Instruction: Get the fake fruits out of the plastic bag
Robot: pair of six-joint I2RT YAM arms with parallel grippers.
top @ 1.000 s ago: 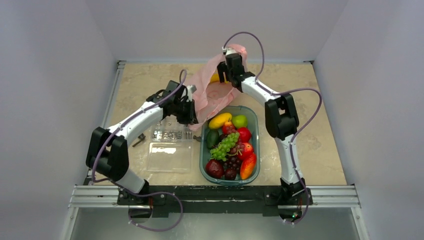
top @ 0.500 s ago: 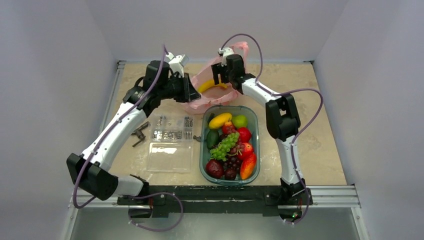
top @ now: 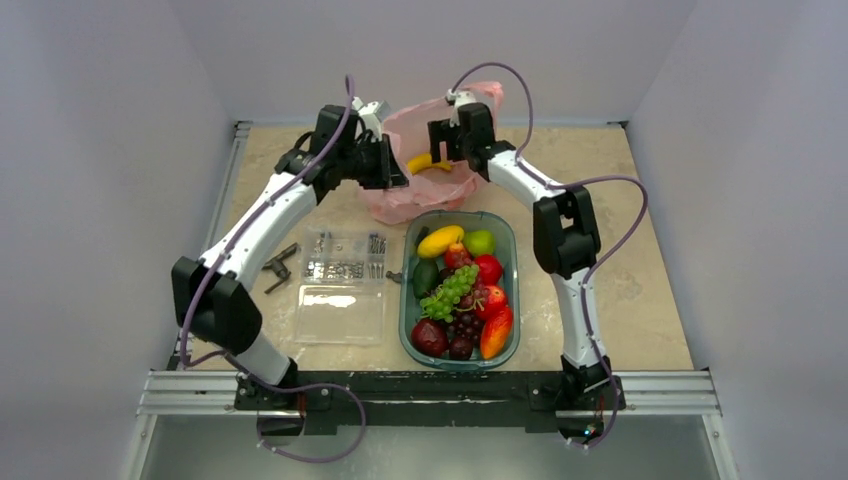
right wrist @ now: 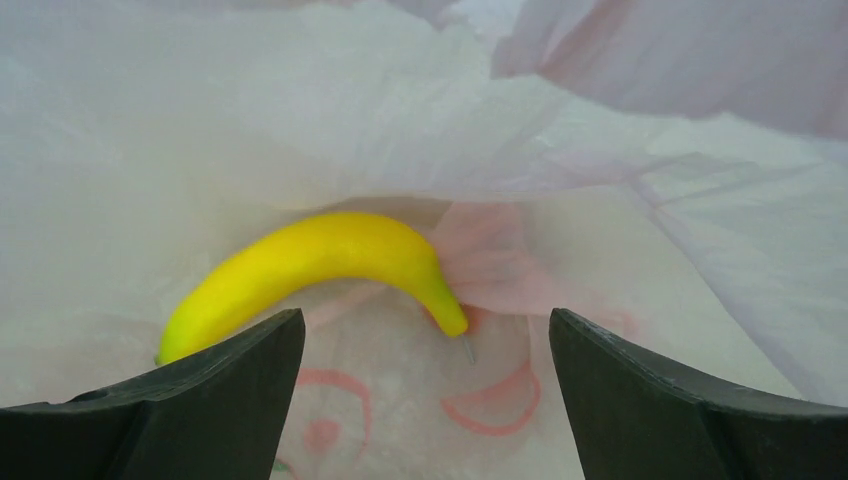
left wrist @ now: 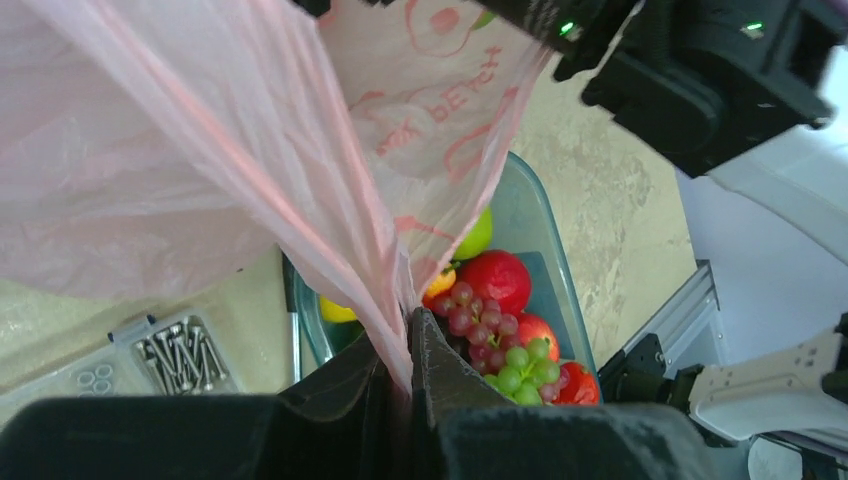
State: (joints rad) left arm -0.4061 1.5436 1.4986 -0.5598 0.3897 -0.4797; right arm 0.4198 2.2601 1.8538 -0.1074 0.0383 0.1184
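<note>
The banana (right wrist: 310, 260) lies inside the plastic bag (right wrist: 600, 130), left of centre in my right wrist view, just beyond the right end effector (right wrist: 425, 335), which is spread wide and touching nothing. My left end effector (left wrist: 405, 345) is pressed together, pinching the bag's film at lower centre.

banana (top: 426, 163) is inside the bag (top: 420, 200) at the back of the counter (top: 650, 300), tray (top: 512, 270) sits just in front of the bag, screw box (top: 345, 258) off to the tray's left.
</note>
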